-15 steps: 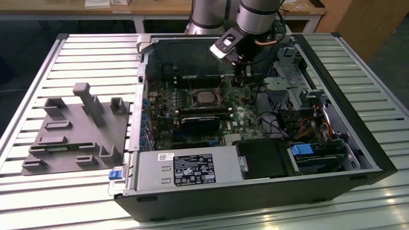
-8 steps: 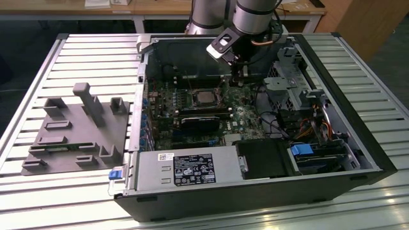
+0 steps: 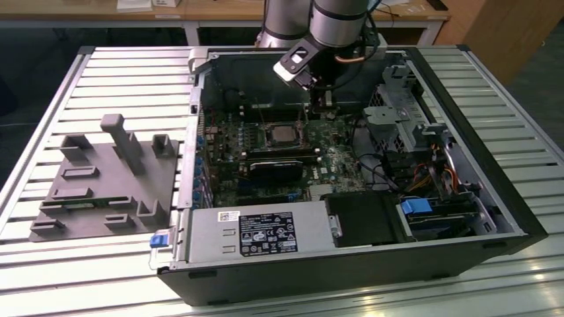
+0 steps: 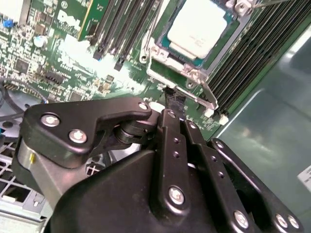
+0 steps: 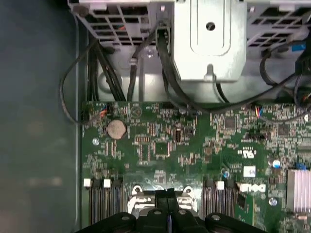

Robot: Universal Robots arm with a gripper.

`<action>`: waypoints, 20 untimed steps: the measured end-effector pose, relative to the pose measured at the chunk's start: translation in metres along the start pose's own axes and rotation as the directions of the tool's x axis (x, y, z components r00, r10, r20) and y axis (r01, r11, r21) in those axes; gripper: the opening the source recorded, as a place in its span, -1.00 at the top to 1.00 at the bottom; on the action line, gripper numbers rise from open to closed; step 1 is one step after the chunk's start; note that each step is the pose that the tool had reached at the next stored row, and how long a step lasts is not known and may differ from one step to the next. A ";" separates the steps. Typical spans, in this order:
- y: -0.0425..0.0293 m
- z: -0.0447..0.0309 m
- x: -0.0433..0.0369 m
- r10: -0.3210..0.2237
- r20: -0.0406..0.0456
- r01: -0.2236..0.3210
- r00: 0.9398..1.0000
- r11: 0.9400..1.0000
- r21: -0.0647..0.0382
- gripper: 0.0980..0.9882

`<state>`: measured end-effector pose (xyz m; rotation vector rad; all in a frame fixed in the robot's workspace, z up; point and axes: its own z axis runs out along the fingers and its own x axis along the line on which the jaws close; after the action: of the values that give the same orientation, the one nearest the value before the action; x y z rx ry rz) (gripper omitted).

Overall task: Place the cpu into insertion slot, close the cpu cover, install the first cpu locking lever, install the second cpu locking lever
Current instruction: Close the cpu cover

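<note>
Sitting just beside the socket's near edge, the gripper point(image 4: 172, 102) has its fingers pressed together with nothing visibly between them. A thin metal locking lever point(image 4: 210, 94) juts from the socket corner right beside the tips. Past that rim, the cpu point(image 4: 198, 26) lies flat in the insertion slot point(image 4: 150, 68). The cpu cover point(image 4: 187, 72) looks to be down around it. Memory slots point(image 4: 243, 53) flank the far side.

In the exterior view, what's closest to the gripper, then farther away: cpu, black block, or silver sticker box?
1. cpu, just beside the gripper.
2. black block, mid-board.
3. silver sticker box, at the case's edge nearest the camera.
</note>
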<state>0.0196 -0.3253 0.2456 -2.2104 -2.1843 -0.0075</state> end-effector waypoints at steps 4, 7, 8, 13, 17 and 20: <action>-0.0084 0.0002 -0.0001 0.000 0.000 0.000 1.000 1.000 -0.004 0.98; -0.0098 0.0002 -0.0001 0.000 0.000 0.000 1.000 1.000 -0.005 0.98; -0.0101 0.0002 -0.0001 0.000 0.000 0.000 1.000 1.000 -0.006 0.98; -0.0169 0.0004 -0.0002 -0.001 0.000 0.001 1.000 1.000 -0.025 0.98; -0.0276 0.0013 -0.0003 -0.001 0.000 0.001 1.000 0.999 -0.039 0.98; -0.0364 0.0023 -0.0005 -0.001 0.000 0.001 1.000 0.999 -0.044 0.98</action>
<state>-0.0169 -0.3253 0.2440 -2.2315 -2.2065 -0.0568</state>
